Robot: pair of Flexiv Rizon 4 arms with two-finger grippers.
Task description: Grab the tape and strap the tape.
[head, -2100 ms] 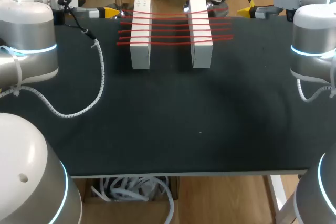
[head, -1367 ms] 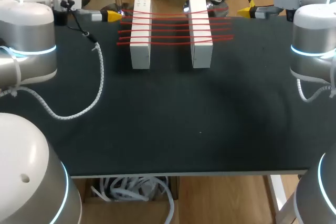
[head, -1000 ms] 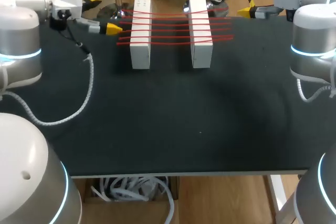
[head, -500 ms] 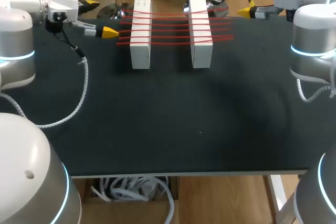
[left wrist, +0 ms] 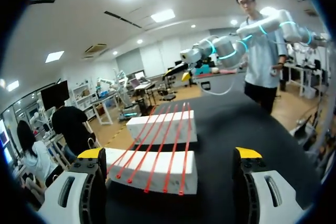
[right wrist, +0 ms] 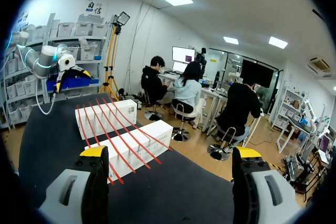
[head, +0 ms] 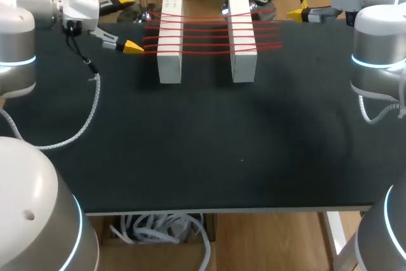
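Note:
Several red tape strands [head: 209, 33] stretch across two white blocks, the left block [head: 169, 55] and the right block [head: 243, 55], at the back of the black table. My left gripper [head: 134, 23] hovers open just left of the strands' left ends, nothing between its fingers. In the left wrist view the gripper [left wrist: 169, 153] faces the near block [left wrist: 157, 174] and the red strands [left wrist: 157, 150] ahead of it. My right gripper [head: 297, 13] is at the back right, apart from the strands. In the right wrist view it [right wrist: 170, 152] stands open, with the blocks [right wrist: 137, 142] ahead and to one side.
A grey coiled cable [head: 89, 109] hangs from the left arm over the table's left part. The black tabletop [head: 222, 150] reaches to its front edge, below which a box of cables sits on the floor.
My left gripper has swung from the back left edge toward the front and right, ending beside the strands' left ends. Its fingers now show spread apart. The right arm has not moved.

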